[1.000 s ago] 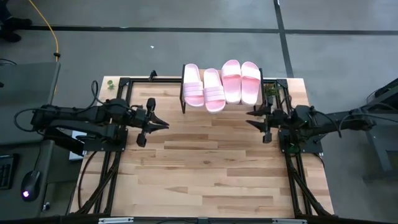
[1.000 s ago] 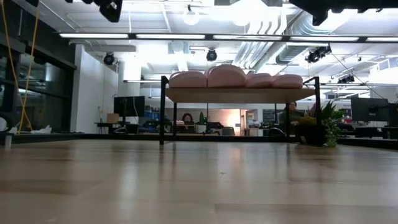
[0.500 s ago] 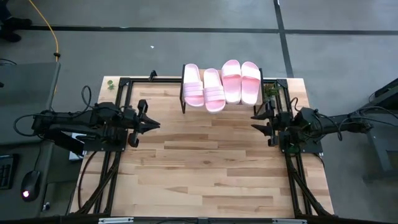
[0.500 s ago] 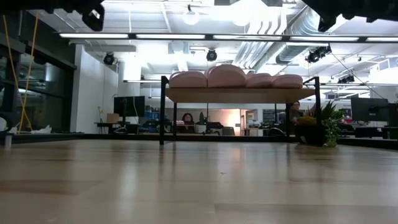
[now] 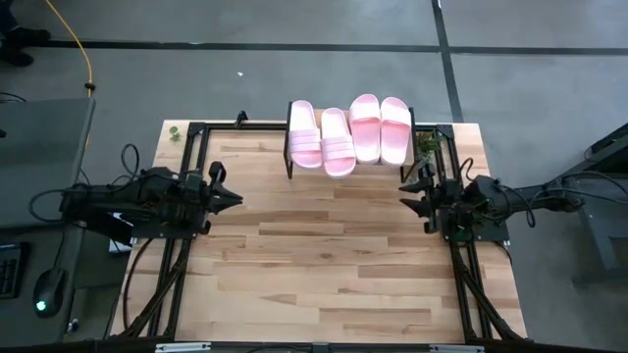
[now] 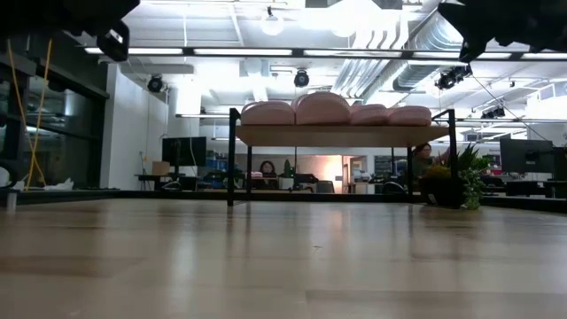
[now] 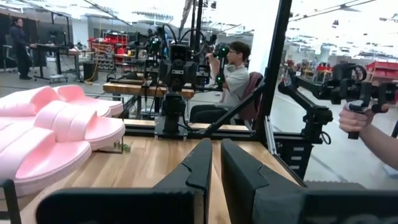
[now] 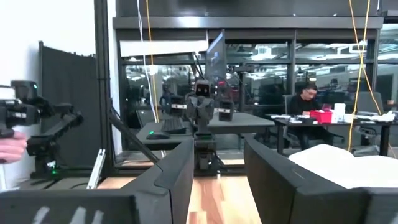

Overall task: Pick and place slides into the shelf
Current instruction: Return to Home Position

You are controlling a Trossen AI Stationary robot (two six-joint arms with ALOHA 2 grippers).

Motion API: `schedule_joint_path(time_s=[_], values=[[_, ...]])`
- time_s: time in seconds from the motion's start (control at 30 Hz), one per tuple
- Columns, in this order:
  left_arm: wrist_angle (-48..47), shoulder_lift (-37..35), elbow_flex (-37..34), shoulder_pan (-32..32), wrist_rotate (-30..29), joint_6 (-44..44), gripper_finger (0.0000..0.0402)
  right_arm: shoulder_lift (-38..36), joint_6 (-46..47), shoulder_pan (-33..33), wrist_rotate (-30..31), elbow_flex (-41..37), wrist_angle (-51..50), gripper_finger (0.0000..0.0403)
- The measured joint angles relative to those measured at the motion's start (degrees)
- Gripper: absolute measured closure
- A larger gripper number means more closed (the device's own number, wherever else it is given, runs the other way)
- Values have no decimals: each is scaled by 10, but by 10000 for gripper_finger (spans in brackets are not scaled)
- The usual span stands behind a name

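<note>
Both arms pulled back further toward the desk sides. Left gripper sits near the left rail, fingers almost pressed together, empty. Right gripper sits by the right rail, spread, empty. Four slides unmoved, side by side on the shelf at the desk's far edge.

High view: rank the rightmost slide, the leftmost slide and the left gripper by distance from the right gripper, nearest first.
From the right gripper:
1. Rightmost slide, at the shelf's right end.
2. Leftmost slide, at the shelf's left end.
3. Left gripper, far left side.
</note>
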Motion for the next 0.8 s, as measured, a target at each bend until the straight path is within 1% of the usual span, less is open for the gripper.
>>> schedule_joint_path(time_s=[0.17, 0.33, 0.53, 0.8], values=[[-19, -30, -13, 0, -1, -3, 378, -4, -3, 15, -10, 0, 0, 270], [-50, -50, -16, 0, -25, -2, 378, -4, -13, 36, 9, 0, 1, 270], [-64, -61, -16, 0, -27, -3, 378, -4, -39, 51, 10, 0, -10, 270], [-92, -61, -16, 0, -29, -4, 378, -4, -44, 52, 10, 0, -26, 270]])
